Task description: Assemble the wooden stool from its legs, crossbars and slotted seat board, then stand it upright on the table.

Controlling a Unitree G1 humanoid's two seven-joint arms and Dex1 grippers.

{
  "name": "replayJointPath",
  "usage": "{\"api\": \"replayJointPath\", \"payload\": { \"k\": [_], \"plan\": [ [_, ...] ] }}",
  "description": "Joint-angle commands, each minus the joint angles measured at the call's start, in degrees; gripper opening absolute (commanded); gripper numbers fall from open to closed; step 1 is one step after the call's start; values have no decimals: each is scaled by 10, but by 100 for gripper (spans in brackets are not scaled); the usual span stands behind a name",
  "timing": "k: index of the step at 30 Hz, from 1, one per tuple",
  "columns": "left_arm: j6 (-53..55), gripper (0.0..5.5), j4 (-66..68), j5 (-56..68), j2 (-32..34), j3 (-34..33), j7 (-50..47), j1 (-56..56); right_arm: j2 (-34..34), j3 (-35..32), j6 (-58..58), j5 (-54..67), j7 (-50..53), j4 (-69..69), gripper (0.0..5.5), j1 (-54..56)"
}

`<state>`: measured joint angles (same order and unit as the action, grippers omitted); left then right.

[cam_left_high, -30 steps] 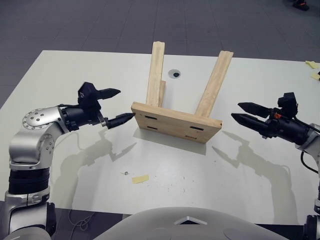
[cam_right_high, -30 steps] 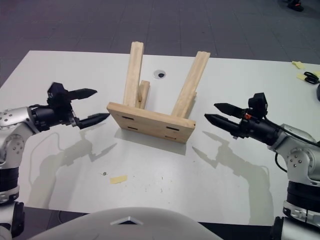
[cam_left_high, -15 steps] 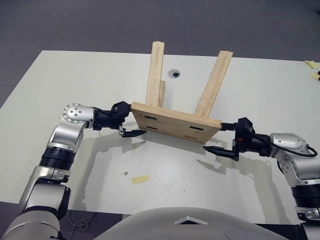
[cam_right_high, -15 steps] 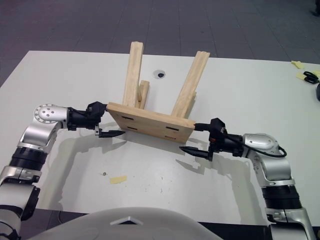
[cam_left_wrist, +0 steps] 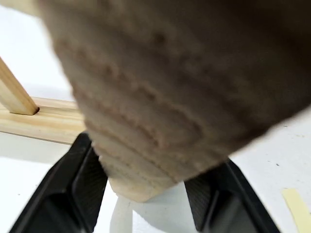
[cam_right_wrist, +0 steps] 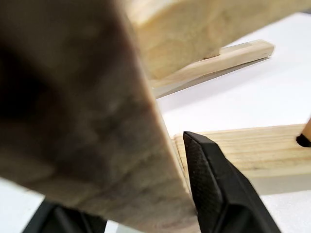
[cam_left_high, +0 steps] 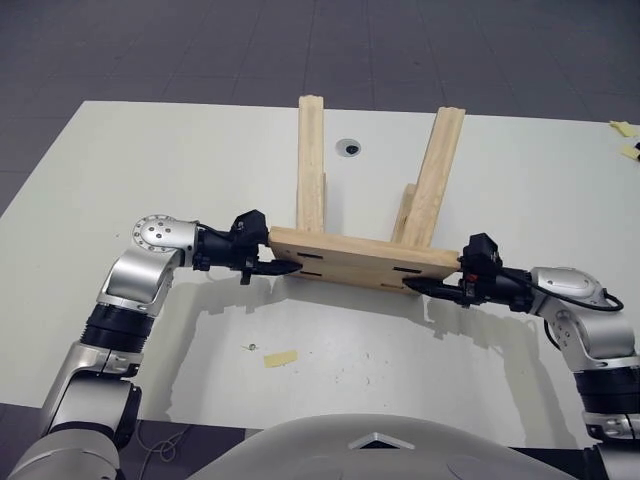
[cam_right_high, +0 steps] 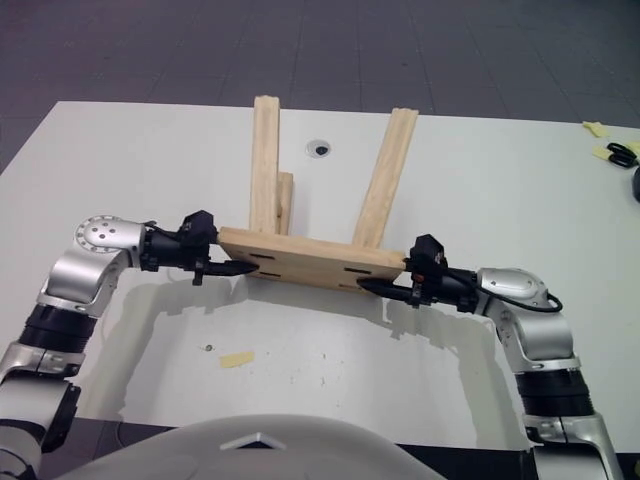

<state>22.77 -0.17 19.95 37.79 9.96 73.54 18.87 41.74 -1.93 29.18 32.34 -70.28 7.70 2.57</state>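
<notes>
The desk (cam_left_high: 150, 160) is white and wide, and behind it is a floor (cam_left_high: 150, 50) of grey tiles. A round cable hole (cam_left_high: 349, 148) is in the desk top. A short piece of yellow tape (cam_left_high: 281, 357) lies near the front edge, and more yellow scraps (cam_left_high: 625, 128) lie at the far right edge.

The stool (cam_right_high: 330, 230) is in the middle of the desk, on its side. Its seat board (cam_left_high: 365, 260) faces the robot and its four legs (cam_left_high: 311, 160) point away from the robot. The left jaws are closed on the left end of the seat board, with one black finger on each face, as the fingers (cam_left_wrist: 80, 189) show. The right jaws grip the right end in the same way, fingers (cam_right_wrist: 218, 189) pressed to the wood.
</notes>
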Motion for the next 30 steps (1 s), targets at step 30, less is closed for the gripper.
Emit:
{"api": "replayJointPath", "payload": {
  "k": [30],
  "plan": [
    [200,224,45,637,-224,-345,-954,208,-197,-170,-3,615,829,-15,368,229]
  ]
}}
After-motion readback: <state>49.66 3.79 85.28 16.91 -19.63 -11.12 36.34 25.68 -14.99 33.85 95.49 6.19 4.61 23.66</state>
